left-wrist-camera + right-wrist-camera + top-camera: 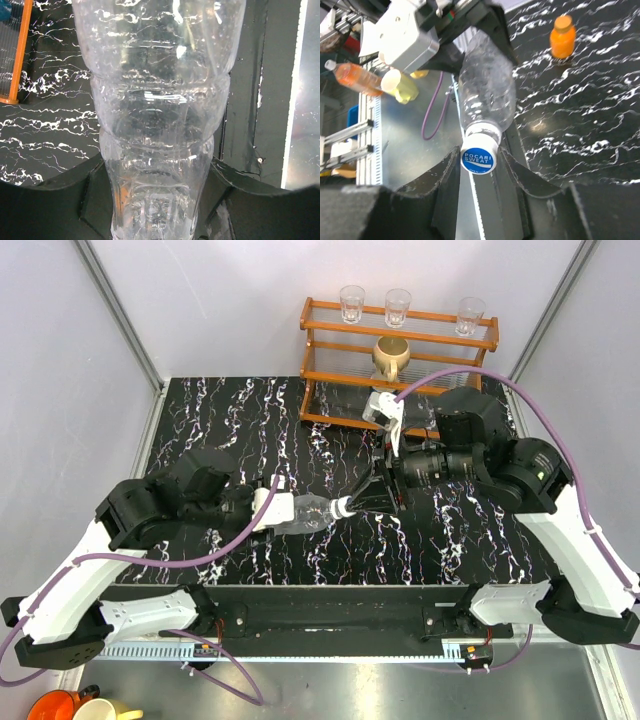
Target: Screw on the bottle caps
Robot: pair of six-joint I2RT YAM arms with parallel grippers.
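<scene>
My left gripper (280, 510) is shut on the body of the clear ribbed bottle (305, 512) and holds it tilted above the table, neck pointing up and right. The bottle fills the left wrist view (160, 100). The blue cap with a white mark (479, 159) sits on its neck. My right gripper (479, 152) is shut on that cap, a finger touching each side; in the top view it meets the neck (372, 496). The short orange bottle (562, 44) stands upright on the table with the orange cap (564, 22) on it. It is hidden in the top view.
A wooden rack (400, 350) at the back holds three clear glasses and a tan mug (392, 355). Off the table's near side are an orange mug (60, 705), a pale cup (400, 85) and another bottle of orange liquid (357, 77).
</scene>
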